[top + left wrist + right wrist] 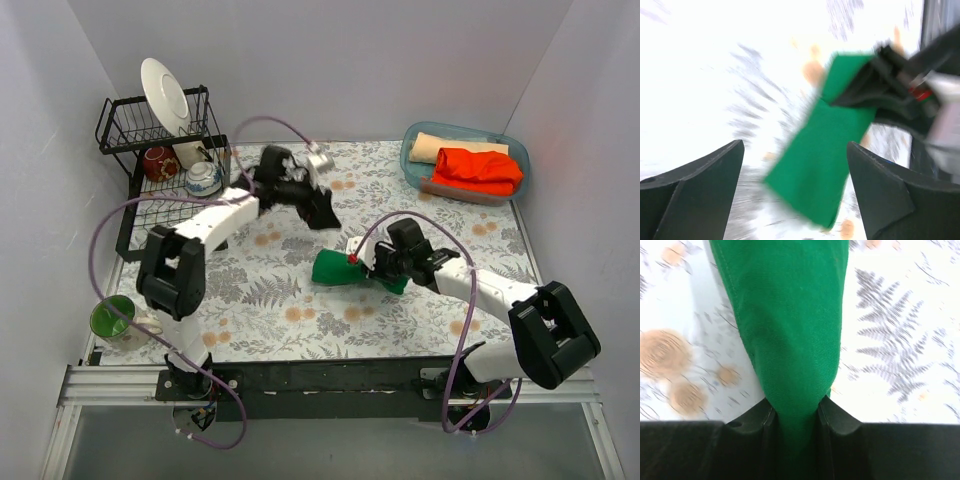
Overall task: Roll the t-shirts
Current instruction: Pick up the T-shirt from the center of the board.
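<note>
The emerald green t-shirt [338, 269] is bunched into a narrow roll on the floral table, left of my right gripper [378, 268]. In the right wrist view the green cloth [792, 325] runs away from the jaws, which are shut on its near end. My left gripper [322, 210] hovers open and empty above and behind the roll; its blurred view shows the green t-shirt [825, 150] between the fingers [705, 175] and below them, with the right gripper [890, 90] at its far end. An orange-red t-shirt [480, 170] and a pale tan one [450, 148] lie in a bin.
A blue plastic bin [412, 160] stands at the back right. A black dish rack [150, 130] with a white plate [165, 95], a red mug and a bowl stands at the back left. A green mug [112, 318] sits at the table's front left.
</note>
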`<state>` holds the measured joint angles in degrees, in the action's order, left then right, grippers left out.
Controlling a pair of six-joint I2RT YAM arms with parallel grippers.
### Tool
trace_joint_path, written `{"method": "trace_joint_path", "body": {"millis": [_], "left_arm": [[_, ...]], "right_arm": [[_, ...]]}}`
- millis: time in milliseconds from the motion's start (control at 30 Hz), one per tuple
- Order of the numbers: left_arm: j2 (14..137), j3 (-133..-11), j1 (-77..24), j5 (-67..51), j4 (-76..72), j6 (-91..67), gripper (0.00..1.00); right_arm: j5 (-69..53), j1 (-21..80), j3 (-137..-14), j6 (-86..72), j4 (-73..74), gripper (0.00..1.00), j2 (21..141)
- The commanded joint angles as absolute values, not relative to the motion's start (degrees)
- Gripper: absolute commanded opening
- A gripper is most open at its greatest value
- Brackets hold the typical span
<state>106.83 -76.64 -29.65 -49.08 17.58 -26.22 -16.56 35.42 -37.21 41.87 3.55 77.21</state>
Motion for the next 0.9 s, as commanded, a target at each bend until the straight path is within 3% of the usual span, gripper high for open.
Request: {"method": "trace_joint_path", "body": {"millis": [0,100,467,867], "left_arm": [[95.98,-91.12,-21.19,-49.92,20.38,-29.61,0.84],[94.05,-94.57,-17.33,-49.14,23.46,-29.1,0.84],[88.41,-86.31,-10.91,-50.7,26.54,-26.53,0.83],[95.7,-90.44,-9.67,-41.93,34.8,-15.47,0.82]], "right_arm": [[-14.77,29.64,-45.95,51.65,13.53,0.01,76.03],[-13.54,24.29,-52.1,56.5,14.06,0.01,76.55],[-14.41,0.99,-79.69,63.89,9.84,0.01,93.42],[-21.18,-10.8,-81.74,79.0,0.53,0.01,105.02]]}}
